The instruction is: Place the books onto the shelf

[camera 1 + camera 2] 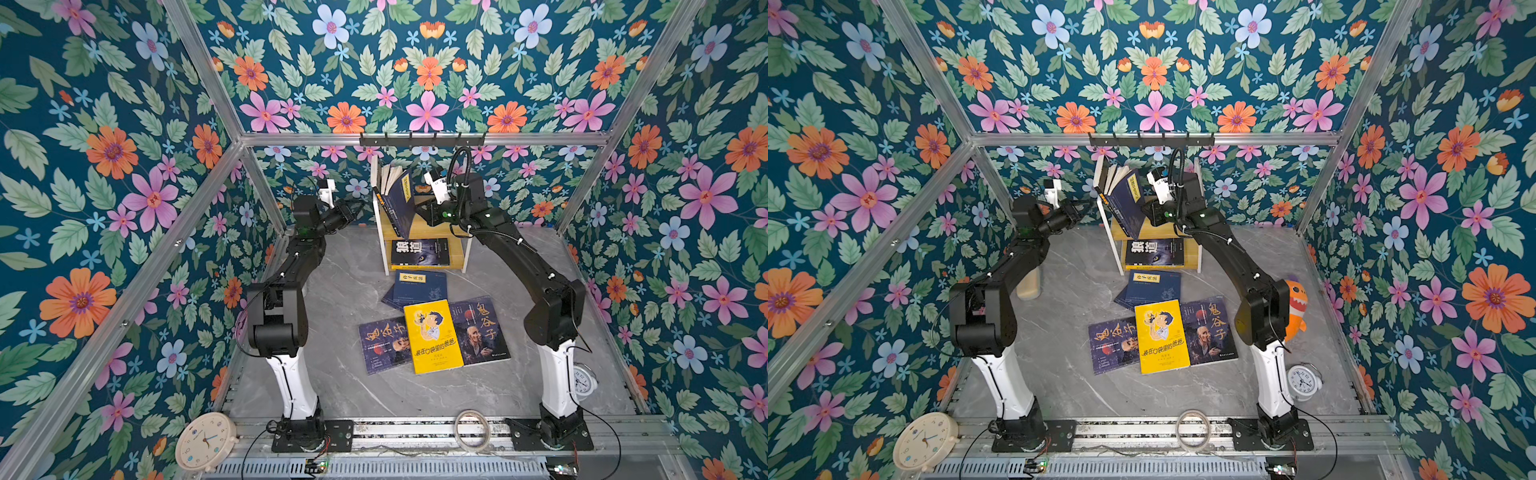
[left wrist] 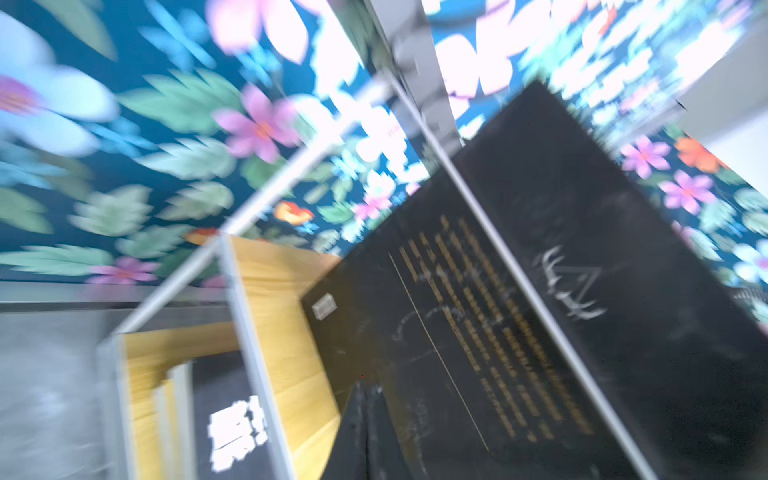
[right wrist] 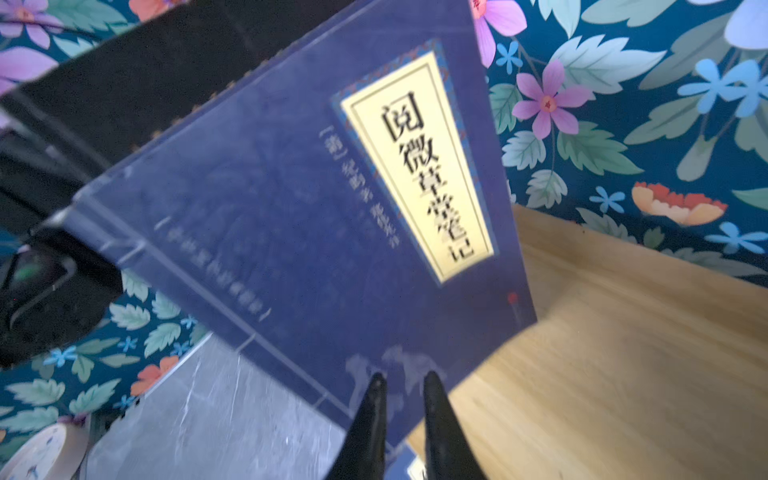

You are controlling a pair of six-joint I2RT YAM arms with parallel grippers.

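Navy book [image 3: 291,208] leans tilted on the shelf [image 3: 623,332] top board. Judged thin, light, floppy; best taken near the spine. Right gripper [image 3: 405,384] stands narrowly parted at its lower corner; left gripper [image 2: 365,409] is closed.

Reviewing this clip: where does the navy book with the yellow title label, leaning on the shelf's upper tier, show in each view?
Both top views: navy book leans on the upright books on the shelf, centre back.
Left wrist: not in it; a black cover fills much of the picture.
Right wrist: navy book fills the centre, label showing.
Shared landmark: the yellowish top board.
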